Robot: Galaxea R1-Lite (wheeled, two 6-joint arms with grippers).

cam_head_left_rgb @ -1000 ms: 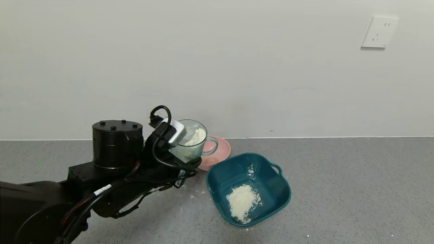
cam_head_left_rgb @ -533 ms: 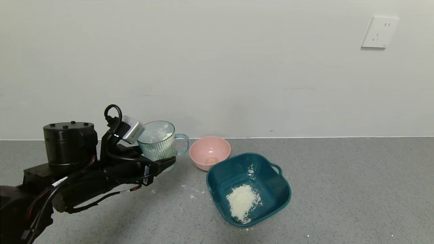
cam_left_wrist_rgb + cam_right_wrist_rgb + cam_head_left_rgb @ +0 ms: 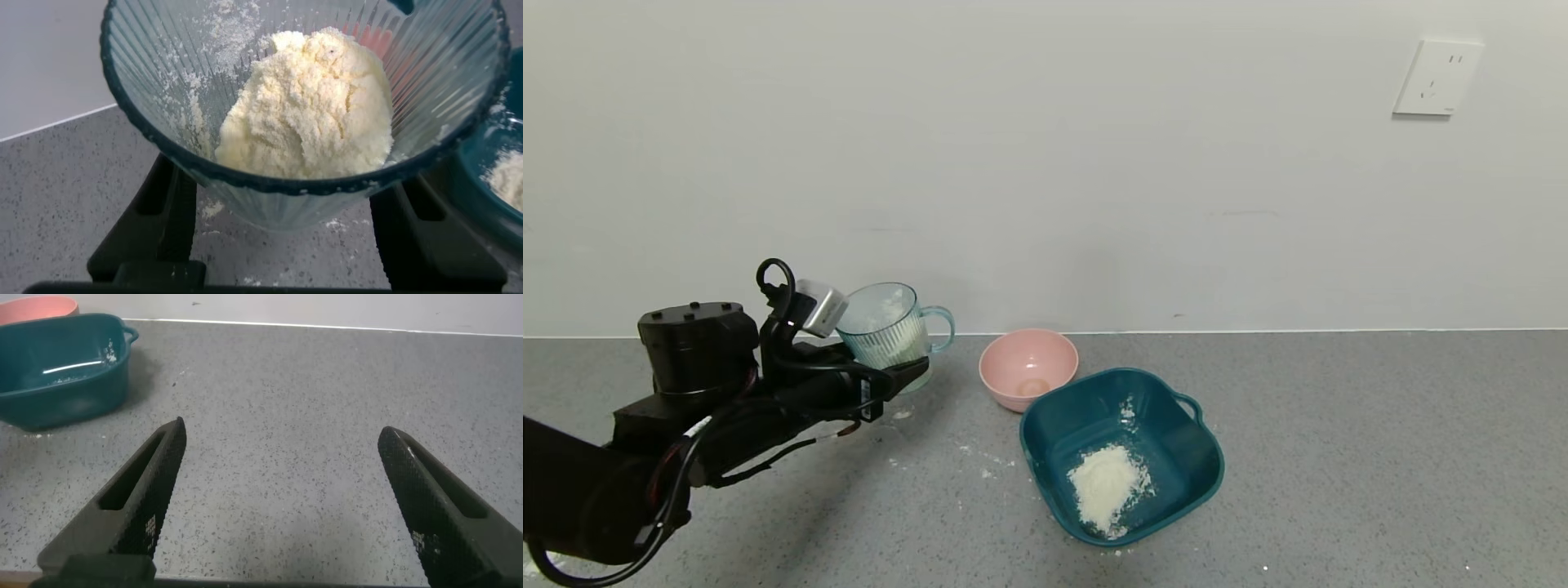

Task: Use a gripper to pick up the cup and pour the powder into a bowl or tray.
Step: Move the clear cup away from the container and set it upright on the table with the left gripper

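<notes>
The left gripper (image 3: 894,377) has its 2 fingers (image 3: 167,216) clamped on the lower part of the cup (image 3: 883,333), 1 on each side, holding it above the grey tabletop (image 3: 1339,457) at the left, well apart from the teal basin (image 3: 1123,454). The cup's long axis leans slightly, its open mouth facing up and a little to the left, and its loop handle points to the right toward the pink bowl (image 3: 1028,369). Inside it a clumpy mound of white powder (image 3: 306,110) lies against 1 side, with dust clinging to the ribbed wall. More powder sits heaped in the basin, and specks are scattered on the tabletop between cup and basin. The right gripper (image 3: 286,498) hangs over bare tabletop with its fingers spread wide apart. No readable writing shows on the cup or basin; a small label on the left gripper is too small to read.
</notes>
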